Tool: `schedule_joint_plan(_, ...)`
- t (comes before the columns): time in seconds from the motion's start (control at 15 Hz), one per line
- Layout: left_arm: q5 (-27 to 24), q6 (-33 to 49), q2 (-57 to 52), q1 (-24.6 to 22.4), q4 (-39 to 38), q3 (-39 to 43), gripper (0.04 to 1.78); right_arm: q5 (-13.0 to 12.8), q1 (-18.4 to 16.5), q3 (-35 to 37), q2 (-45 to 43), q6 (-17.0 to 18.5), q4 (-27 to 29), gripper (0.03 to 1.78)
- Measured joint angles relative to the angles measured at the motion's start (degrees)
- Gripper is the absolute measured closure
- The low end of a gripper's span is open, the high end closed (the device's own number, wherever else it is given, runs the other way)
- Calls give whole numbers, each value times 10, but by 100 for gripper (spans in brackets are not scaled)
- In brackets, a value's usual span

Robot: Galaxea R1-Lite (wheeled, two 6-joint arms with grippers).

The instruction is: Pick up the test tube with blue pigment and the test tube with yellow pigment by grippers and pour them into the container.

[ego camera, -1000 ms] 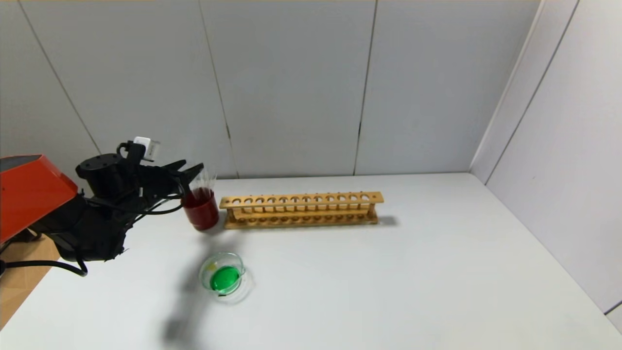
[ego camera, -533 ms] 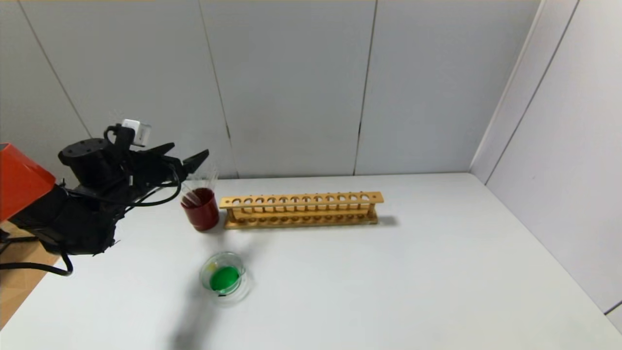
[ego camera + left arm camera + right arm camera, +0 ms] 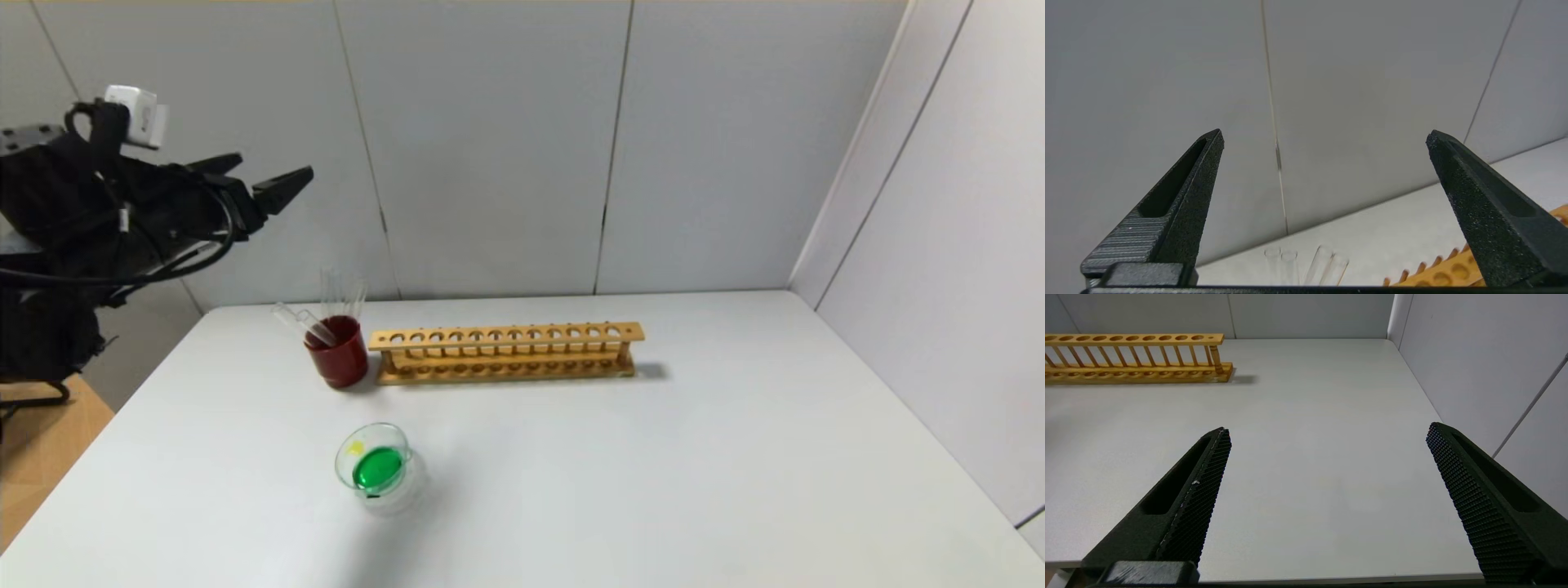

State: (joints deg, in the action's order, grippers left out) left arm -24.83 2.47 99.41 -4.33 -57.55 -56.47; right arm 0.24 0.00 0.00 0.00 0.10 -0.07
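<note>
Left gripper (image 3: 269, 175) hangs high above the surface (image 3: 653, 457) with fingers spread and empty, right gripper (image 3: 1327, 433) likewise spread, empty tubes (image 3: 331, 306) lean in the red cup (image 3: 337, 353), and the dish (image 3: 374, 468) holds green liquid, so pouring looks finished, with only parking left.

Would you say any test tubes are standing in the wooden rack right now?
No, every hole of the wooden rack is empty; the clear tubes sit in the red cup.
</note>
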Motion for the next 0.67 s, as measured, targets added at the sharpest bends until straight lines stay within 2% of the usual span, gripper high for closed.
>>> schedule_joint_plan(0.2, 18, -6, -119, -2, 157, -32, 7, 0, 0, 0, 0, 0, 0, 6)
schedule_joint_plan(0.47, 75, -26, -291, -17, 380, -42, 7, 0, 0, 0, 0, 0, 0, 6)
schedule_joint_plan(0.67, 104, -31, -416, -25, 457, 17, 7, 0, 0, 0, 0, 0, 0, 6)
